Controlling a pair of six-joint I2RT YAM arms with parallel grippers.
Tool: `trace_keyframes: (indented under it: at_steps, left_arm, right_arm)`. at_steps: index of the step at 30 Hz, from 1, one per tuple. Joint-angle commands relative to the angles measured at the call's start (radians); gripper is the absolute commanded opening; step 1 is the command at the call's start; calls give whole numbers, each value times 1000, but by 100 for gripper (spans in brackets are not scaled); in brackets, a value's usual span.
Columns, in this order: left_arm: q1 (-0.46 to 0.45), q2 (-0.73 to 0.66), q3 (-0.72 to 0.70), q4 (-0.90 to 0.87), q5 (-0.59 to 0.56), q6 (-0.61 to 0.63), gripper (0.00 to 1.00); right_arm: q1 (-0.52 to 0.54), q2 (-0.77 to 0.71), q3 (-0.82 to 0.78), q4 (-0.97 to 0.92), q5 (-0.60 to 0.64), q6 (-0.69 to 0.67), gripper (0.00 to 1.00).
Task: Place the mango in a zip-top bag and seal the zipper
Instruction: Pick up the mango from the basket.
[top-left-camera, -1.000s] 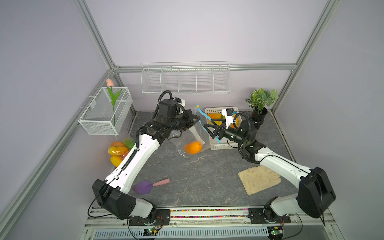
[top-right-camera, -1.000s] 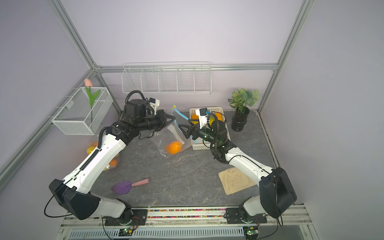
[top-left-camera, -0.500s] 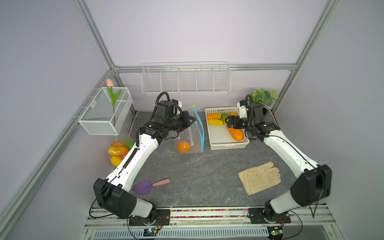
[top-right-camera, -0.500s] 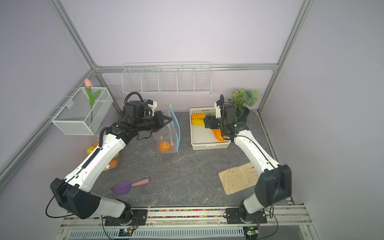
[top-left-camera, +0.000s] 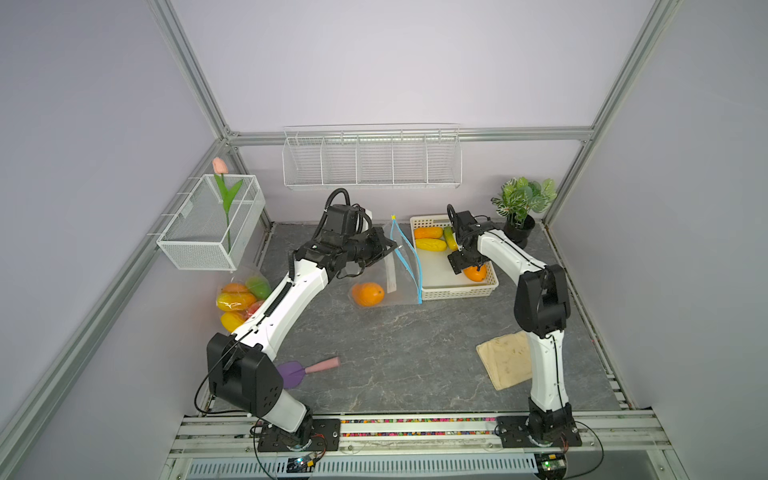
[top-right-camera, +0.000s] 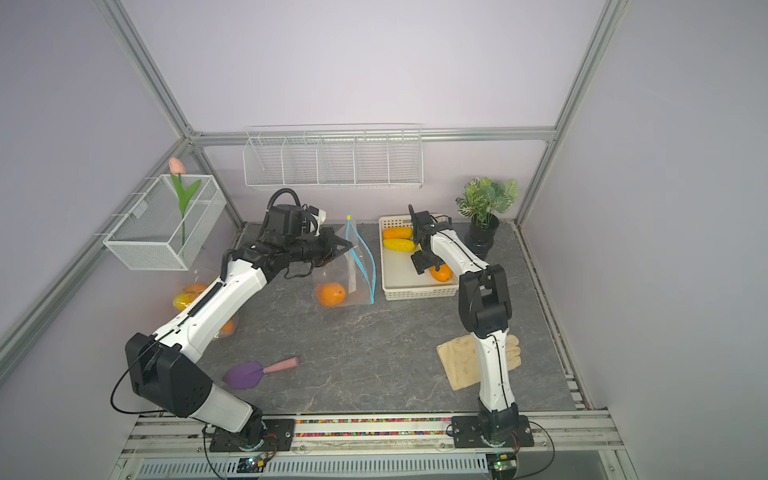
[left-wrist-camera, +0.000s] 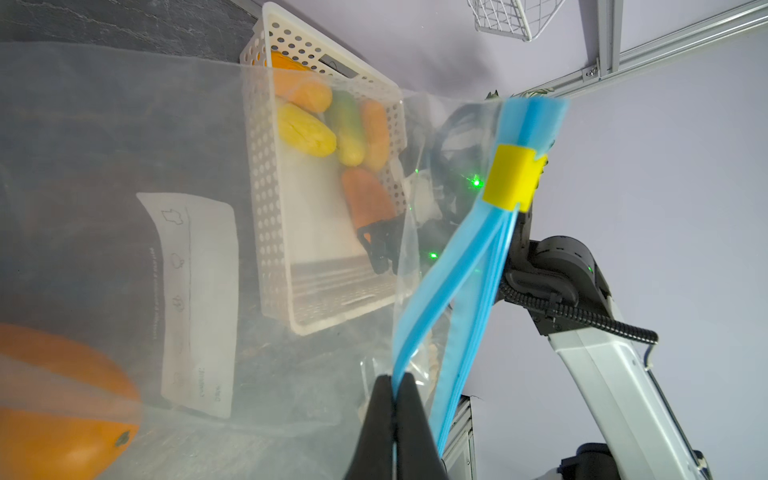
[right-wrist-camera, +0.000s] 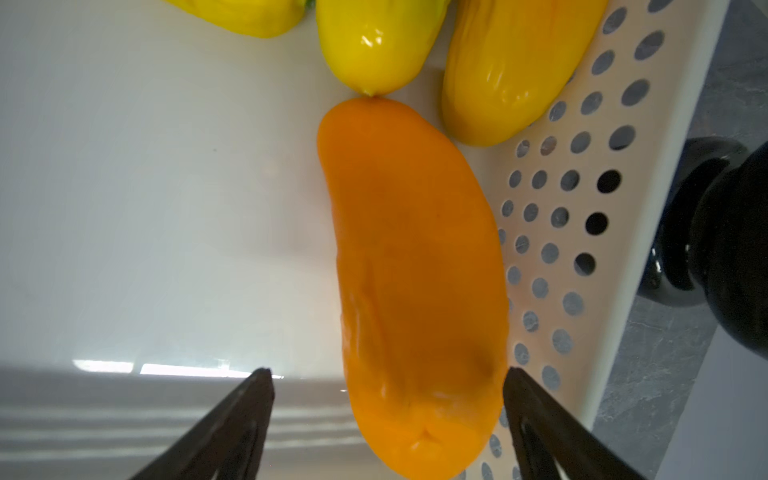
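Observation:
My left gripper is shut on the blue zipper edge of the clear zip-top bag and holds it upright with its mouth parted. The yellow slider sits at the far end of the zipper. A round orange mango lies in the bag's bottom. My right gripper is open inside the white basket. Its fingers stand on either side of a long orange mango.
More yellow and orange mangoes lie at the basket's back. A potted plant stands right of it. A glove, a purple scoop, a filled fruit bag and a wire tulip basket border the mat.
My right arm has pulled away from the bag's mouth, swung to the basket and come down over the orange mango. The left gripper still holds the bag, which has shifted slightly.

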Motion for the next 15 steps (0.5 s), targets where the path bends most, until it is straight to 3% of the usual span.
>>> trace_keyframes:
  at_steps: [1,5,8,15]
  left_arm:
    - [2,8,10,7,5,17,0]
    - [2,9,8,5,5,16,0]
    - [2,8,13,0,-1,17,0]
    - [2,5,28,-17,-4,16,0]
  right_arm:
    - [-13,58,50,-76,29,-57,89]
    - [-17,126,103,-101,42,-57,91]
    - [-17,136,112,-101,12,-47,98]
    - [-21,59,90,-46,-105,-30,59]
